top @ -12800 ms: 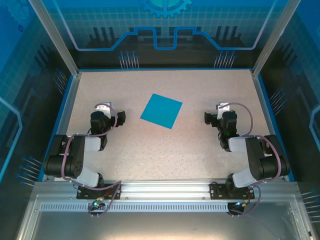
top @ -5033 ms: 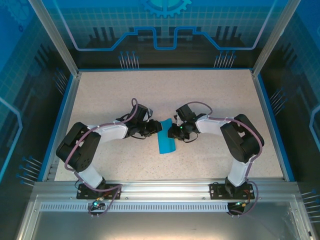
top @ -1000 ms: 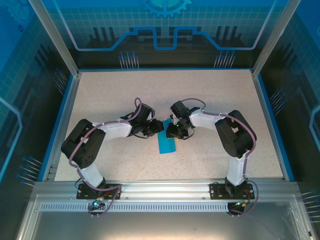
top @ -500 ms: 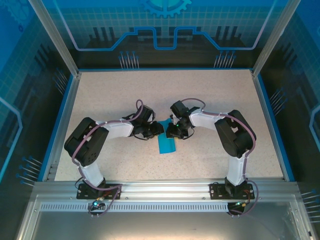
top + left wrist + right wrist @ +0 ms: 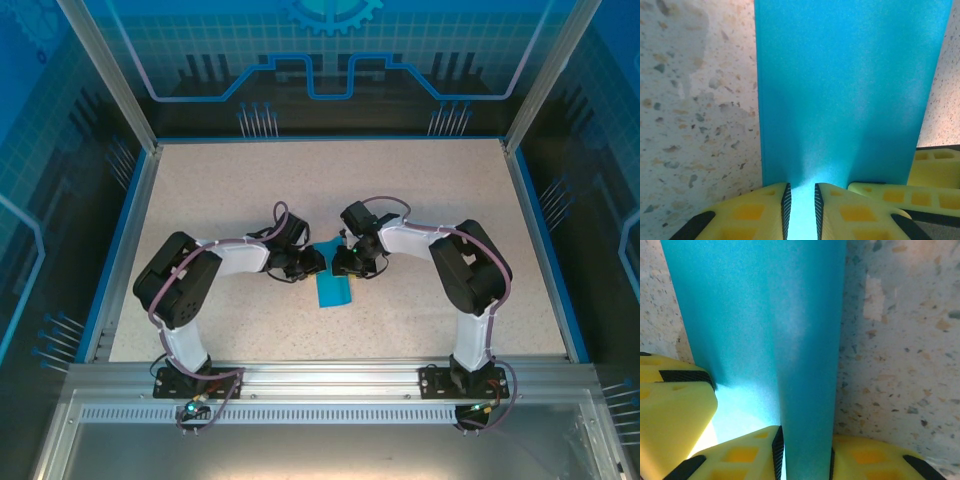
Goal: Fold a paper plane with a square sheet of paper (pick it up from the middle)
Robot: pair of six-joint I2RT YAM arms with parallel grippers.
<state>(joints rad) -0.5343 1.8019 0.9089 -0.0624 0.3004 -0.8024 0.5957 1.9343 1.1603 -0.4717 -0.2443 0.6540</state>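
Two grippers at one thing: my left hand (image 5: 802, 210) and right hand (image 5: 805, 460) each have their fingers still apart at a long side of the folded square sheet of paper (image 5: 332, 291), at the middle of the counter (image 5: 430, 190), just beside each other

Overhead from behind, looking down onto the desk (image 5: 420, 190); both wrist views close-up, facing forward, sharing the teal paper (image 5: 850, 90).

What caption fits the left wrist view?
Yellow-fingered left gripper closes over the folded thin teal-blue paper sheet over the speckled table.
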